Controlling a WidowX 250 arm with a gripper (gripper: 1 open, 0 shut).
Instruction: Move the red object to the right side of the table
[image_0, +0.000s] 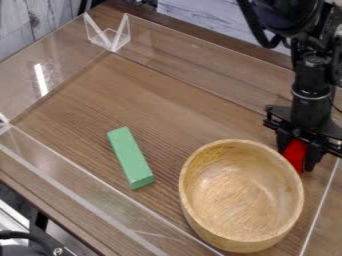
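The red object (297, 154) is a small glossy red toy, low over the table (201, 105) at the far right, just behind the wooden bowl's rim. My gripper (299, 150) points straight down and is shut on the red object, whose lower part shows between the black fingers. Whether the toy touches the wood I cannot tell.
A large wooden bowl (242, 194) sits at the front right, right beside the gripper. A green rectangular block (130, 157) lies left of the bowl. Low clear acrylic walls (54, 55) border the tabletop, with the right wall close to the gripper.
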